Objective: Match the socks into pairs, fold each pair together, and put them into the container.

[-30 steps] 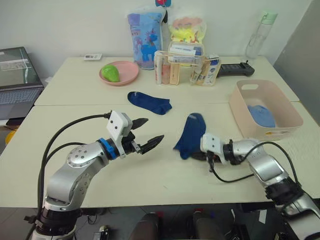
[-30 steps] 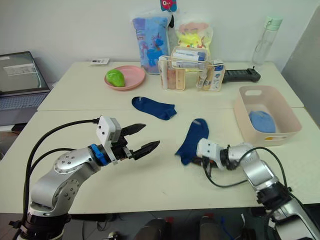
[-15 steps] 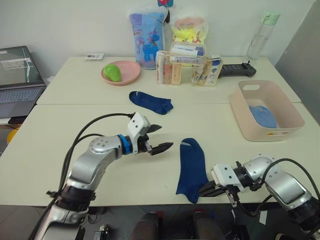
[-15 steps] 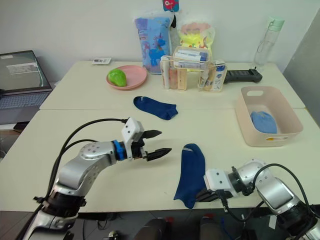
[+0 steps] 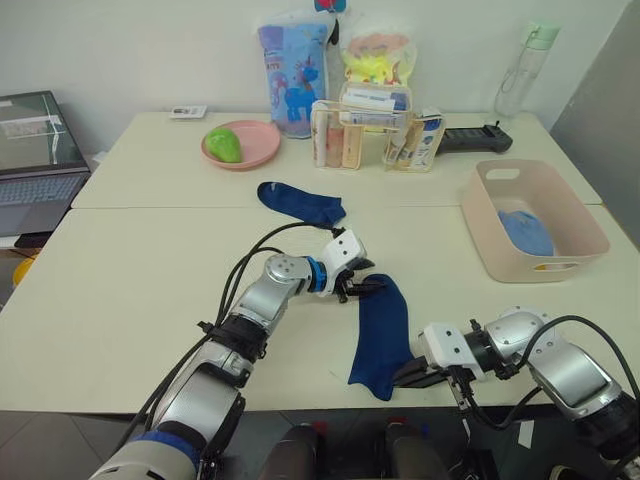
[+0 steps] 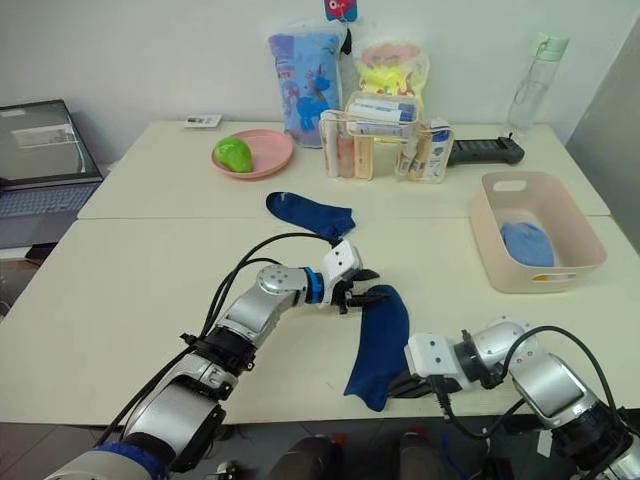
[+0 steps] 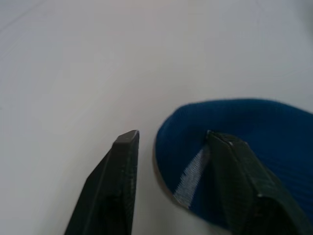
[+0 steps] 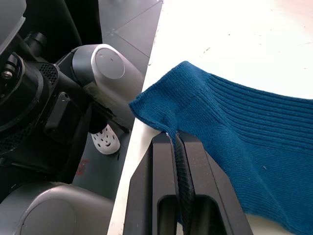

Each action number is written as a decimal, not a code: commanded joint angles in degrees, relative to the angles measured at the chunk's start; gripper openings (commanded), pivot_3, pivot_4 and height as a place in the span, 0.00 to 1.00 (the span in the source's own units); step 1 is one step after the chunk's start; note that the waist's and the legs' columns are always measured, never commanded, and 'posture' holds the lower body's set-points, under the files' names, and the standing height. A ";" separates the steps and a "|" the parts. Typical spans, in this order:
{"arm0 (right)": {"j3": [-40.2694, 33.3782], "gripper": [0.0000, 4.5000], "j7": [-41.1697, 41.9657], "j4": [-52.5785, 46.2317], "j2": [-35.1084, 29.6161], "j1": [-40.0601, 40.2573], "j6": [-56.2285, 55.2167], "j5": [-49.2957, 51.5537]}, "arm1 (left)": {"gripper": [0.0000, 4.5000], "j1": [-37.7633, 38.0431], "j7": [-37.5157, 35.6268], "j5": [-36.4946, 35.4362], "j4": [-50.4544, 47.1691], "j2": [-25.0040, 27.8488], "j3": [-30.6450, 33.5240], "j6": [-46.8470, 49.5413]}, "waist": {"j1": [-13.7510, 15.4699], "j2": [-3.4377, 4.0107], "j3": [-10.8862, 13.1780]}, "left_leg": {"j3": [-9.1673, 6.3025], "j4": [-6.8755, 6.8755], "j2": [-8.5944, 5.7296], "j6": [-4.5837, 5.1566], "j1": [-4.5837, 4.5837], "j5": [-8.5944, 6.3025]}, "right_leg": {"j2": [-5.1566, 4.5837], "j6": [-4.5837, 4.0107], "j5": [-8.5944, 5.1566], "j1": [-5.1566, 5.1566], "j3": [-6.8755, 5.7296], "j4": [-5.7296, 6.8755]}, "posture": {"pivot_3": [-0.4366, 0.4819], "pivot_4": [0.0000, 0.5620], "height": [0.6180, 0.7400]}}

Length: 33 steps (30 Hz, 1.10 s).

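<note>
my desk (image 5: 150,290) is pale cream; one navy sock (image 5: 381,332) lies flat near its front edge and another navy sock (image 5: 300,203) further back. the pink container (image 5: 575,228) sits at the right, and along the back stand a pink plate (image 5: 255,148), a clear organiser (image 5: 372,140), a bottle (image 5: 518,70) and a black remote (image 5: 474,139).

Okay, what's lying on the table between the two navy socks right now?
Bare tabletop, plus the left gripper, open at the toe end of the near navy sock. The far navy sock lies apart, as the left eye view shows.
</note>
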 commanded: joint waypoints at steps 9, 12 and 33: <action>-2.42 0.00 -0.39 0.17 -0.11 -1.56 -1.82 0.99 | 0.01 1.12 0.15 0.55 -1.85 1.26 4.01 -0.83 | -0.13 0.00 0.00 | 0.00 0.01 0.00 0.00 0.01 0.00 | 0.00 0.00 0.00 0.01 0.00 0.01 | 0.48 0.27 1.00; -3.07 0.00 -1.09 1.97 0.72 -3.30 -2.89 0.59 | 0.01 3.55 2.06 -0.67 -6.42 3.08 7.06 1.88 | -0.64 0.00 0.00 | 0.01 0.01 0.02 0.00 0.02 0.00 | 0.01 0.00 0.00 -0.01 0.01 0.04 | 0.48 0.27 1.00; -4.39 0.05 -0.20 17.48 4.98 -14.32 -9.38 -2.57 | 0.00 31.32 19.53 -11.21 -46.99 7.57 21.41 25.68 | -0.17 0.01 0.00 | 0.02 0.00 0.02 0.00 0.04 0.00 | 0.00 -0.01 0.00 0.02 0.04 0.00 | 0.48 0.27 1.00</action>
